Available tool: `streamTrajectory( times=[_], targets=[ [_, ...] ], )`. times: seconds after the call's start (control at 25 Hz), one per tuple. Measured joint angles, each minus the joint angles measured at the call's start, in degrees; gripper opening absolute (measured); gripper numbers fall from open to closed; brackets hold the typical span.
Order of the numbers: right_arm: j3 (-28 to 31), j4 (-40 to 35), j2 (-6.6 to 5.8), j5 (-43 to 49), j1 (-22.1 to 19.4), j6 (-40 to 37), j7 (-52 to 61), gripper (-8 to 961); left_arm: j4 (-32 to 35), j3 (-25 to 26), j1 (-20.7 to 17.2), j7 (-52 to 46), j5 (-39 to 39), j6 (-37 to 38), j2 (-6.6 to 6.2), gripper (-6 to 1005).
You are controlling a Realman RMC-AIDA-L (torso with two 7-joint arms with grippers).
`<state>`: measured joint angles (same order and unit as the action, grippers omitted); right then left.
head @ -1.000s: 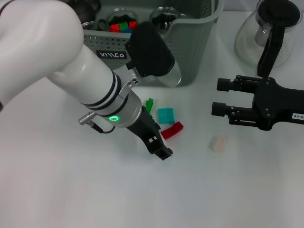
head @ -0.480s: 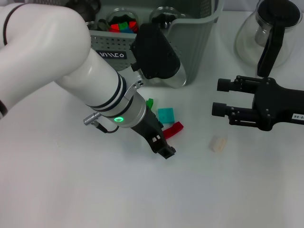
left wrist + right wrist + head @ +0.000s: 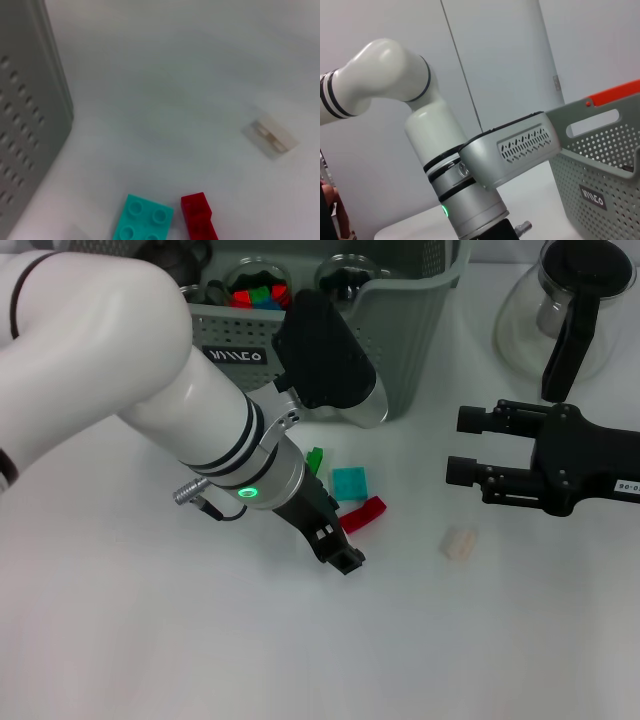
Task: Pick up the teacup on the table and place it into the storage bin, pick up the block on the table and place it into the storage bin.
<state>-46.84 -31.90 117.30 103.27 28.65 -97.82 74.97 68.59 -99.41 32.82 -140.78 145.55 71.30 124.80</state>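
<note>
Left hand [image 3: 340, 552] sits just below centre of the head view, at the end of a white arm that slants down from the upper left, its black tip low over the desk [image 3: 150, 640]. Whether its fingers are wide or narrow cannot be told. It is just beside the red block [image 3: 363, 514], with the teal block [image 3: 349, 482] and a green block [image 3: 315, 459] close above. In the left wrist view the teal and red blocks lie side by side near the bottom edge.

Right hand [image 3: 458, 445] hangs at the right of the frame, its two black fingers spread apart and holding nothing. A pale block [image 3: 460, 543] lies below it.

At top centre stands the storage bin [image 3: 410, 350], holding glass teacups [image 3: 256, 278] and coloured blocks. A glass carafe [image 3: 565, 310] stands at upper right.
</note>
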Motion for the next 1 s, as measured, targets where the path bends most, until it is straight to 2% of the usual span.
streamTrajectory(
  times=[0.52, 0.72, 0.8, 0.88, 1.0],
  targets=[
    [0.08, 0.00, 0.04, 0.00, 0.00, 0.06, 0.06, 743, -0.31, -0.07, 0.23, -0.17, 0.08, 0.11, -0.15, 613],
    [0.10, 0.00, 0.04, 0.00, 0.00, 0.09, 0.15, 742, -0.18, 0.16, 0.25, -0.22, 0.09, 0.71, -0.18, 410],
    [0.10, 0.00, 0.04, 0.00, 0.00, 0.09, 0.18, 741, 0.10, 0.46, 0.25, -0.42, 0.09, 1.59, -0.21, 414],
    [0.09, 0.00, 0.02, -0.02, 0.01, -0.01, 0.17, 741, 1.10, 1.60, 0.33, -0.63, 0.09, 3.57, -0.29, 419],
    [0.09, 0.00, -0.02, -0.11, 0.00, -0.19, 0.16, 741, 4.48, 6.82, -0.20, 0.19, -0.27, 7.89, -0.39, 425]
  ],
)
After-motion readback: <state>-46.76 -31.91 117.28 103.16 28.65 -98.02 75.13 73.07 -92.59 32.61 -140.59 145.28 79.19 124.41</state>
